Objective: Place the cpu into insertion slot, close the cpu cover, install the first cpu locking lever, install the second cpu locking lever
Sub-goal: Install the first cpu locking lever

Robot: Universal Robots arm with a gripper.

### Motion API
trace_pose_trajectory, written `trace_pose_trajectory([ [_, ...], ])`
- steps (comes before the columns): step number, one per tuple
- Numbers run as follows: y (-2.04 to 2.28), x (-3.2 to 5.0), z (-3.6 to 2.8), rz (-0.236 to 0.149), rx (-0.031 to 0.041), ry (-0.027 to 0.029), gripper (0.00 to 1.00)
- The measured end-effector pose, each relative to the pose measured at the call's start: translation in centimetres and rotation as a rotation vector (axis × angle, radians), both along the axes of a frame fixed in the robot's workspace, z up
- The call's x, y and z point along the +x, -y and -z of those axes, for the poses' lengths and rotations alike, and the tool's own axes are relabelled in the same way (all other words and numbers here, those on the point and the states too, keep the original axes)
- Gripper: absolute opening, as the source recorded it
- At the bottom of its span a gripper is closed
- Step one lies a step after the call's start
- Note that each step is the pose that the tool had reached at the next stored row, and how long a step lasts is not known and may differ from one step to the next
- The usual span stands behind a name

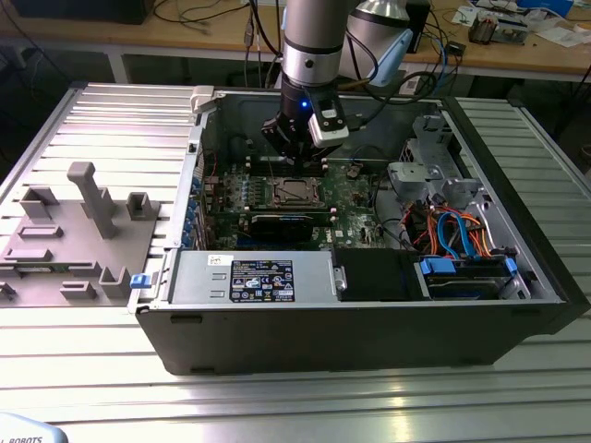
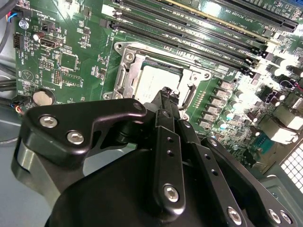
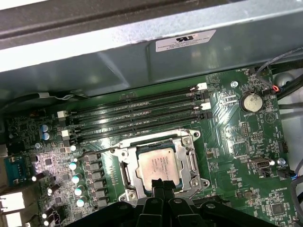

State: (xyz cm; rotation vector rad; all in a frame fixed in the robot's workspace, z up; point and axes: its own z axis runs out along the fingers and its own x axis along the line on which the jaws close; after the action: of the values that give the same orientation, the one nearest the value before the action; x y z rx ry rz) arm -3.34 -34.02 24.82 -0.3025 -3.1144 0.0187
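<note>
The cpu (image 3: 156, 163) (image 2: 158, 78) lies flat with its dull silver top up in the insertion slot (image 1: 294, 192) on the green board. The silvery cpu cover (image 3: 191, 160) (image 2: 129, 71) lies down around it as a frame. A thin metal lever rod (image 3: 132, 142) runs along the socket's edge on one memory-slot side; whether it is latched I cannot tell. My gripper (image 3: 161, 183) (image 2: 168, 94) (image 1: 300, 155) hangs above the middle of the socket. Its black fingertips are pressed together and hold nothing.
Long memory slots (image 3: 137, 113) (image 2: 189, 23) run beside the socket, and the case wall (image 3: 142, 47) rises behind them. A coin battery (image 3: 251, 101) sits nearby. The power supply (image 1: 254, 277) and a drive bay with blue cables (image 1: 462, 249) fill the case front. A grey fixture (image 1: 74, 231) stands outside.
</note>
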Motion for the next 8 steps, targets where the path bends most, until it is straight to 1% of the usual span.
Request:
trace_pose_trajectory([
  [8, 0.00, 0.00, 0.00, -0.006, 0.0000, 0.0000, 0.11],
])
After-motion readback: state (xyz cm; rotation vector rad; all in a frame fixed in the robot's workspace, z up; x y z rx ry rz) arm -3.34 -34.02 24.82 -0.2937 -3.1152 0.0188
